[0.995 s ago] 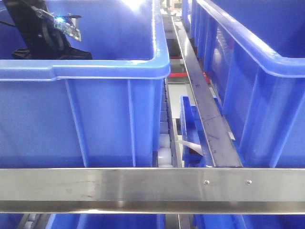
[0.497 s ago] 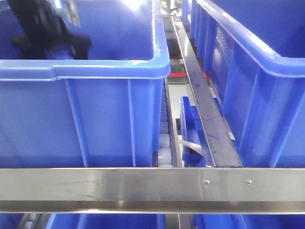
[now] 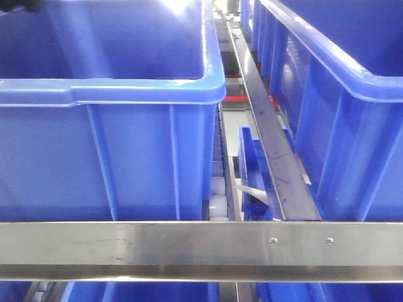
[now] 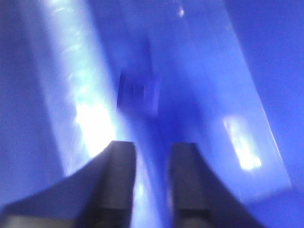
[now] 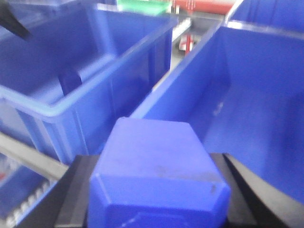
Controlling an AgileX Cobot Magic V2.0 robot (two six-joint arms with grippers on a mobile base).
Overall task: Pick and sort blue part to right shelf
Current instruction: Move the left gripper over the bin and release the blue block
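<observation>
A blue part (image 5: 154,156), a blocky plastic piece, fills the bottom of the right wrist view, and my right gripper (image 5: 152,164) is shut on it, black fingers (image 5: 78,190) pressing on both sides. It hangs in front of the right shelf, above the gap between two blue crates (image 5: 85,61) (image 5: 247,95). The shelf's steel front rail (image 3: 201,248) crosses the front view. My left gripper (image 4: 152,147) is open and holds nothing. It points into a crate where another dark blue part (image 4: 137,92) lies on the floor, blurred.
White rollers (image 3: 217,204) and a narrow blue guide (image 3: 249,170) sit in the gap between the left crate (image 3: 107,94) and the right crate (image 3: 340,69). A steel divider (image 3: 264,119) runs back between them. More blue crates show below the rail.
The left arm, which was inside the left crate at the top left of the front view, has lifted up and almost out of that view. The crates and rail have not moved.
</observation>
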